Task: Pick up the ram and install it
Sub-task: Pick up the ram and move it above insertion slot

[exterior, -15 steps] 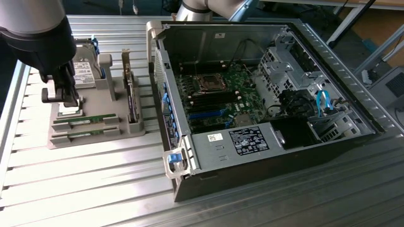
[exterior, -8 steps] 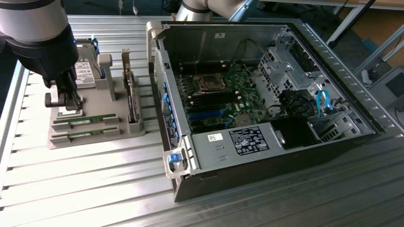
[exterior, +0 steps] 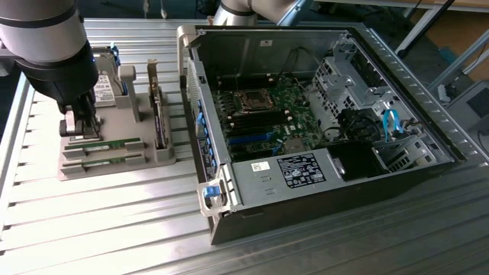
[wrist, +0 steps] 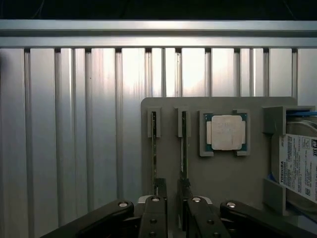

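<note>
Two green ram sticks (exterior: 103, 145) (exterior: 98, 164) lie on edge, side by side, in slots of a grey parts holder (exterior: 114, 129). In the wrist view they show edge-on as thin lines, one ram (wrist: 154, 148) and the other (wrist: 184, 144), running toward my fingers. My gripper (exterior: 80, 133) hangs over the sticks, clear of their ends at the holder's side towards the exterior view's left. The gripper (wrist: 172, 194) is open, with a narrow gap and nothing between the fingers (wrist: 159, 191). No stick is held.
The holder (wrist: 223, 173) also carries a square silver processor (wrist: 226, 132), a hard drive (wrist: 299, 168) and an upright dark expansion card (exterior: 159, 126). An open computer case (exterior: 306, 172) with its motherboard (exterior: 260, 120) lies at the exterior view's right, on a ribbed aluminium table (exterior: 91, 229).
</note>
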You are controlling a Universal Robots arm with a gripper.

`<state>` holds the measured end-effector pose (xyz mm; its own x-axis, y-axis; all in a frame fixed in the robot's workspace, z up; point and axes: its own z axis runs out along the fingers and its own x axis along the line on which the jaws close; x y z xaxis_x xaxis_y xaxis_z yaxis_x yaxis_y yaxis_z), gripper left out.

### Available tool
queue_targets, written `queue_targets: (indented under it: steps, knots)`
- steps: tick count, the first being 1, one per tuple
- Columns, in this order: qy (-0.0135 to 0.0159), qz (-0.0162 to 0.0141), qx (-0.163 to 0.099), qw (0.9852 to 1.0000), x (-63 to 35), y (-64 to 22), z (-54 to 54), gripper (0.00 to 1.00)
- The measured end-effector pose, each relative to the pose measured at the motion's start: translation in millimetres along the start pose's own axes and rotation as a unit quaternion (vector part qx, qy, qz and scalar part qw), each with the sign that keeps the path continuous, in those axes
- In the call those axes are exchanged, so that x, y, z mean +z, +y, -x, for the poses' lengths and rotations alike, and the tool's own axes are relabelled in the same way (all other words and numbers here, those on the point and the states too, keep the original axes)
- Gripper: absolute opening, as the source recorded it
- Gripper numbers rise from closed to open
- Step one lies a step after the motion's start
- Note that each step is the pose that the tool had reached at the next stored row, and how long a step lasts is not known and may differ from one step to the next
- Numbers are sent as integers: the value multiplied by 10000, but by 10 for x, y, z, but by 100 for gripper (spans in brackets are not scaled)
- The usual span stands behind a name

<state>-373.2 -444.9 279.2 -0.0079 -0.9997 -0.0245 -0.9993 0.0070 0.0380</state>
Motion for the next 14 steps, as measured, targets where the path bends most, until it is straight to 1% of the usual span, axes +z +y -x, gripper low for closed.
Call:
queue_targets:
  steps: [4, 9, 14]
  knots:
    - [0, 0, 0, 10000, 61, -2, -2, 24]
    - [0, 0, 0, 10000, 183, -7, -5, 24]
    - [0, 0, 0, 10000, 239, -9, -6, 24]
